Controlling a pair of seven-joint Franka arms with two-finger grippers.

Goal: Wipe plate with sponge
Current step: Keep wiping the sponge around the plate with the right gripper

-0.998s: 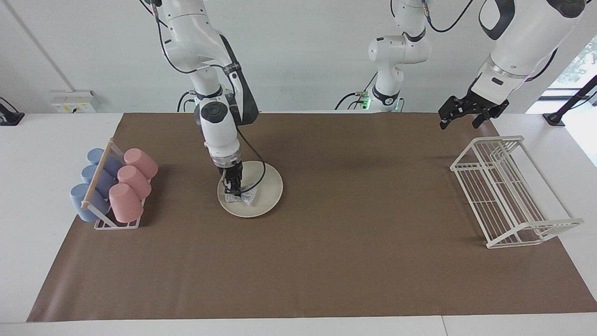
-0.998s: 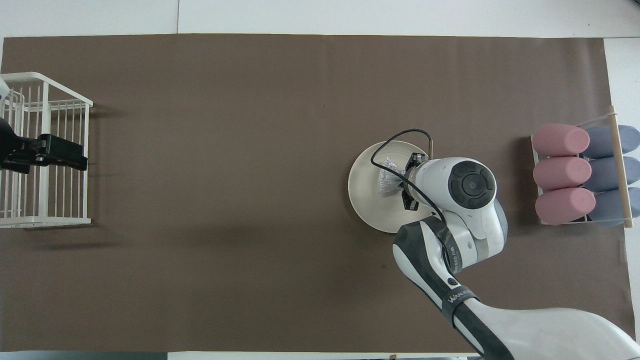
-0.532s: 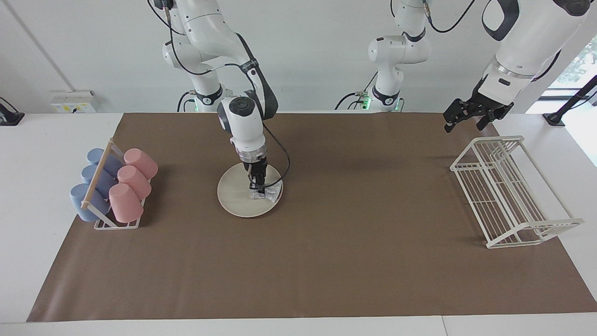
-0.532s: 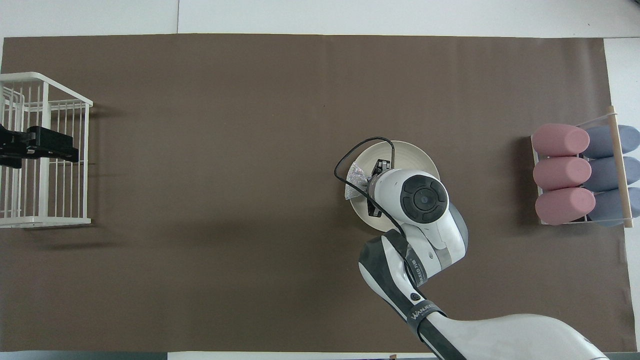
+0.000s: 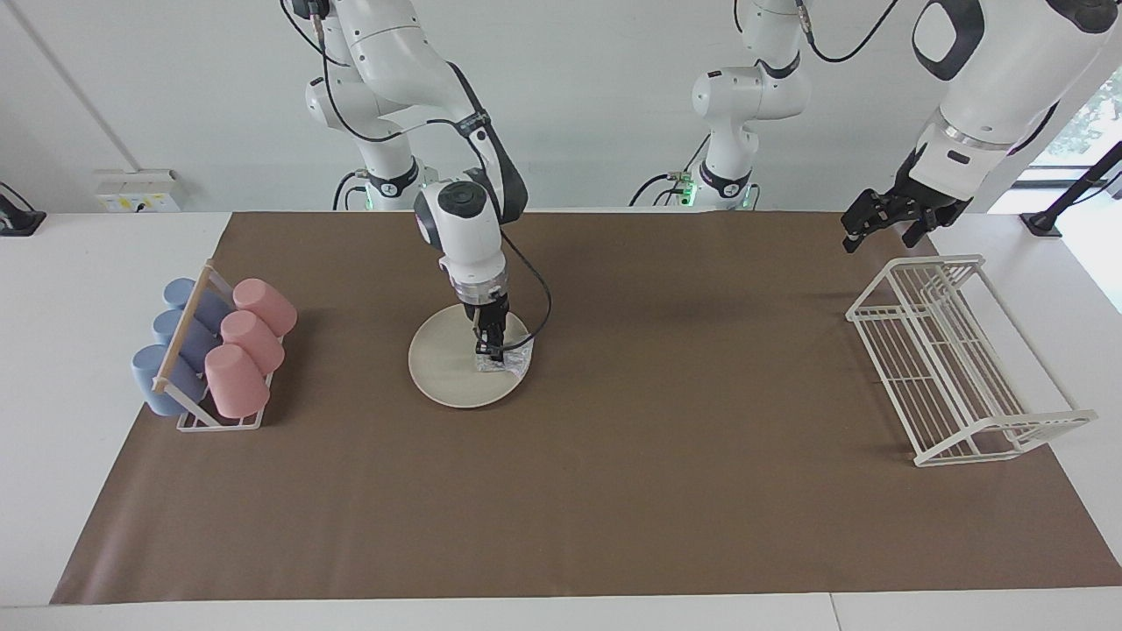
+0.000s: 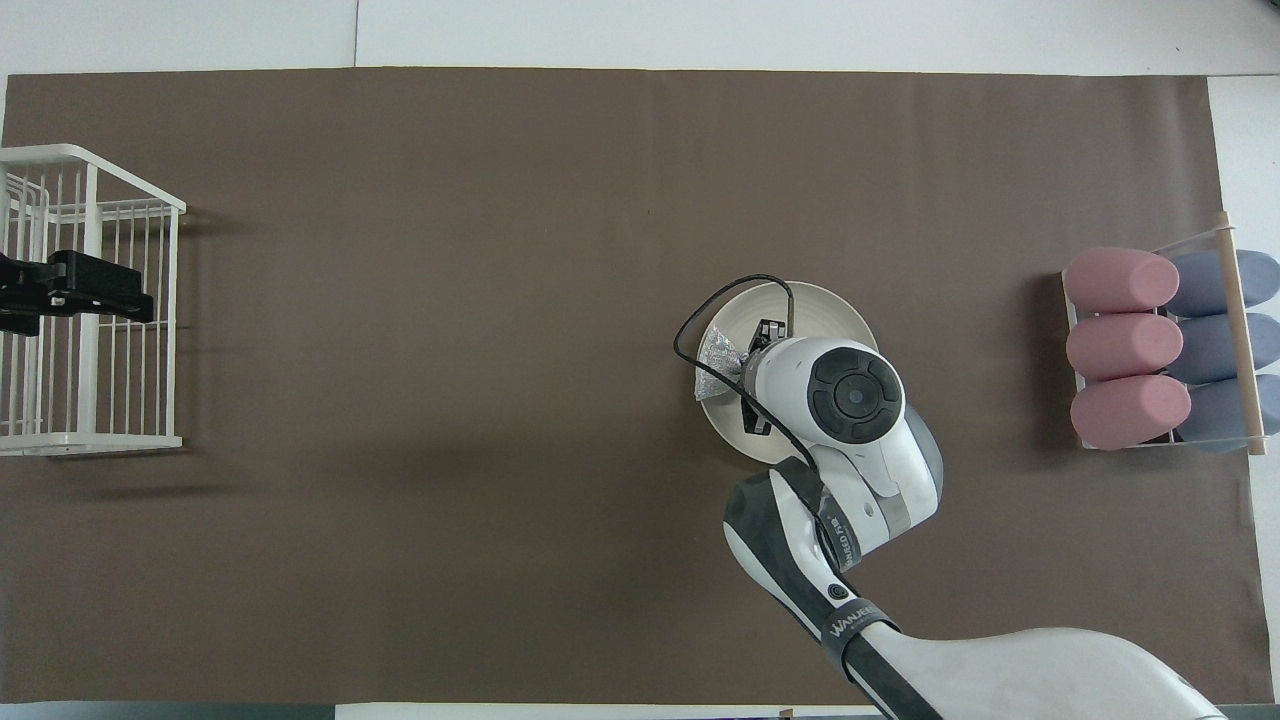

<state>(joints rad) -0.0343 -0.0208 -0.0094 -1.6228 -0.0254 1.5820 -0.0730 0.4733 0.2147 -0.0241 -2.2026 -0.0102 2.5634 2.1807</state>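
The cream-white plate [image 5: 443, 372] [image 6: 835, 305] lies on the brown mat toward the right arm's end of the table. My right gripper [image 5: 493, 352] [image 6: 742, 366] points straight down onto the plate and is shut on the silvery sponge [image 5: 513, 360] [image 6: 714, 353]. The sponge presses on the plate's edge on the side toward the left arm's end and overhangs the rim slightly. My left gripper [image 5: 879, 235] [image 6: 140, 300] hangs open and holds nothing, up in the air over the white wire rack, where that arm waits.
A white wire rack [image 5: 955, 368] [image 6: 100, 440] stands at the left arm's end of the mat. A cup holder [image 5: 197, 412] [image 6: 1240, 300] with pink and blue cups lying on their sides sits at the right arm's end.
My right gripper has dragged the sponge across the plate, from its side by the cups to its edge toward the left arm's end. The left gripper has drifted slightly toward its own end.
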